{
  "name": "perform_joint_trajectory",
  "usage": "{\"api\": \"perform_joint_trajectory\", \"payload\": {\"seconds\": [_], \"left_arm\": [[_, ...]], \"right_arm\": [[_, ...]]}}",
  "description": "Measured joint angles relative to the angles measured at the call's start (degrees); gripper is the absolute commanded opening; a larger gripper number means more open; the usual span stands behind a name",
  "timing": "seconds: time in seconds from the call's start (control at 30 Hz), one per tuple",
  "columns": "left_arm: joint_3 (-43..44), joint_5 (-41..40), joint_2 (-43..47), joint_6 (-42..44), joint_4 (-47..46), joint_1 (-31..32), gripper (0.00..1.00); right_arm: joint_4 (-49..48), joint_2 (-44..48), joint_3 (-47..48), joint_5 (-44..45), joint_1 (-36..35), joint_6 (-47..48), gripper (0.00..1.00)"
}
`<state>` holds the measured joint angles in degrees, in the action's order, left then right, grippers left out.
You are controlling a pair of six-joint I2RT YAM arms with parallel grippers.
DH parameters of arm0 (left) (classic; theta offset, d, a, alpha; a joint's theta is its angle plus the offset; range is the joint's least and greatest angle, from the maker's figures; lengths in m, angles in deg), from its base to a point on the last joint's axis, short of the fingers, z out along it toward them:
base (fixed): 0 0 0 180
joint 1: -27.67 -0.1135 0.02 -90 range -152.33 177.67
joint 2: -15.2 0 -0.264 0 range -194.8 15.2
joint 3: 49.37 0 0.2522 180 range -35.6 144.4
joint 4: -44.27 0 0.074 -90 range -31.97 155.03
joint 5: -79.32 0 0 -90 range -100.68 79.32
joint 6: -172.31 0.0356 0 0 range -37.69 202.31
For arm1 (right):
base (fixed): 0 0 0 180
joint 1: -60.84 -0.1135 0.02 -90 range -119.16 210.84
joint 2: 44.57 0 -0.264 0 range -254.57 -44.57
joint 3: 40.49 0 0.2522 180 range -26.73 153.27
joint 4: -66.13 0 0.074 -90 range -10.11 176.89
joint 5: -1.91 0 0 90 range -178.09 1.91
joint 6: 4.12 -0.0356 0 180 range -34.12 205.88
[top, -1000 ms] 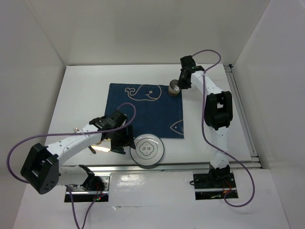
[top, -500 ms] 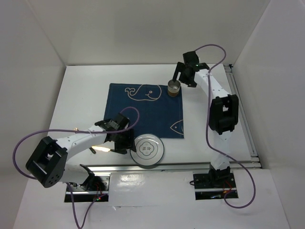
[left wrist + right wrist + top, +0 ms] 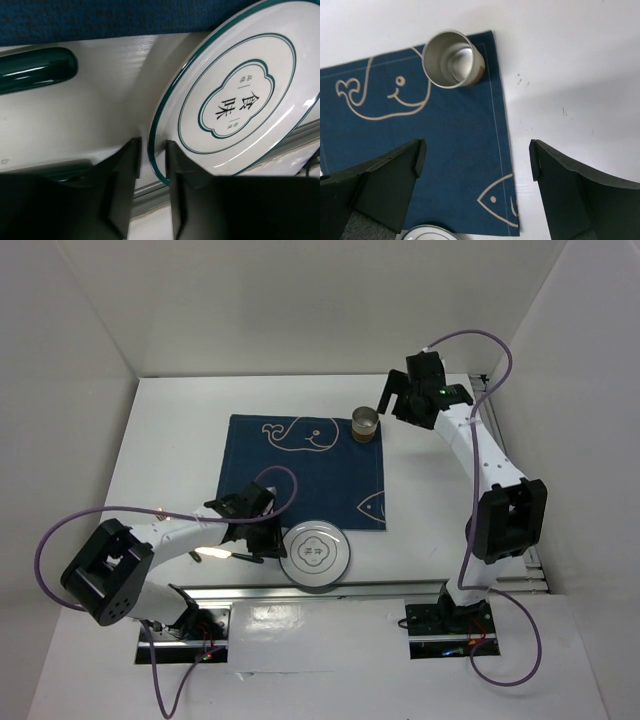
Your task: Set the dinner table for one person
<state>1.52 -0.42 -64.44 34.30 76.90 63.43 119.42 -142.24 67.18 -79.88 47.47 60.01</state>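
The left hand (image 3: 152, 145) straddled the rim of the round white, green-edged plate (image 3: 235, 100) at the near edge of the large white tabletop (image 3: 170, 440), jaws narrowly apart and not yet clamped. It wanted a square, firm pinch before sliding the plate onto the navy fish-print cloth mat (image 3: 445, 135). The right hand (image 3: 477, 145), a second ago clamped on the small steel cup (image 3: 452, 59), now hung wide apart, empty, backed off right.

mat (image 3: 300, 475): navy, cream outline whale and fish drawings, thin pale border line. plate (image 3: 240, 100): white, dark green rim line and inner rings, green cloud-shaped frame, black characters at centre. cup (image 3: 452, 59): silver metal with a brown band around its lower part. utensil handle (image 3: 35, 72): glossy dark green. surface (image 3: 170, 440): plain white.
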Motion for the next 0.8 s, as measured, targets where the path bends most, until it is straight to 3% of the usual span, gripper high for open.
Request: {"api": "perform_joint_trajectory", "payload": {"seconds": [0.13, 0.17, 0.43, 0.8], "left_arm": [[-1.4, 1.9, 0.0, -0.2, -3.7, -0.5, 0.14], [-1.6, 2.6, 0.1, -0.1, -4.7, -0.8, 0.01], [-0.9, 3.7, 3.4, 0.3, -2.3, -0.9, 0.0], [14.2, 7.6, 8.7, 7.5, 8.2, -3.2, 0.0]], "right_arm": [[0.1, 1.0, -3.7, 0.2, 0.0, 0.0, 0.97], [0.1, 1.3, -4.5, 0.2, 0.0, 0.0, 0.97], [0.5, 3.9, -7.0, 0.6, 0.0, -0.3, 0.97], [0.8, 8.0, -7.9, 1.5, 0.0, -0.7, 0.97]]}}
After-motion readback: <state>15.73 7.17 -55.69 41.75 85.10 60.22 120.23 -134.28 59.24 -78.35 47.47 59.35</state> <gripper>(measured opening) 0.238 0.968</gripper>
